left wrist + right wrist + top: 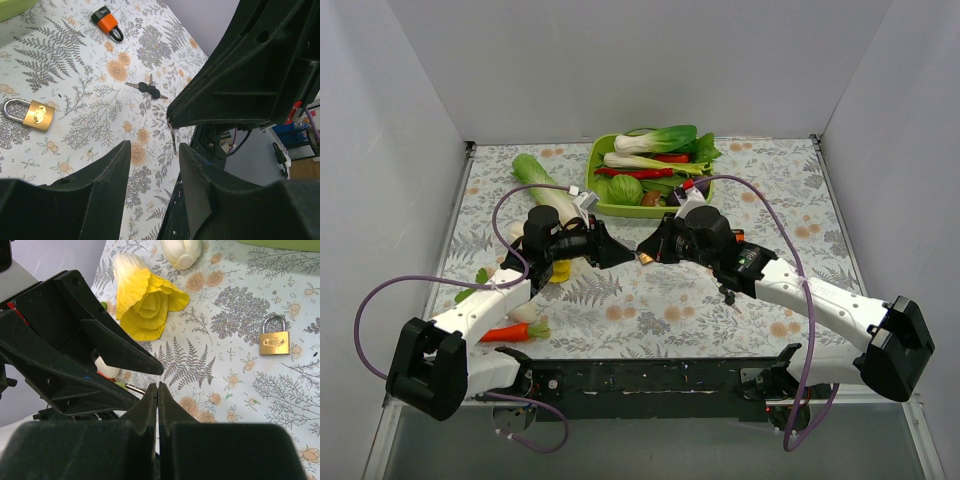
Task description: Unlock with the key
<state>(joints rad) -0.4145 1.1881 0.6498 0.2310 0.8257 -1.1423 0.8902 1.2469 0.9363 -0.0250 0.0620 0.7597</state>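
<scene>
Top view: left gripper (620, 250) and right gripper (650, 254) meet tip to tip right over the brass padlock (645, 258). Left wrist: left fingers (100, 190) part open, gripping nothing; key (172, 137) hangs blade-down from the right gripper's tips, right of the brass padlock, spare keys (147, 90) and orange padlock (107, 22) lying beyond it. Right wrist: right fingers (145, 405) pinched together on the key, blade poking out left of the brass padlock.
</scene>
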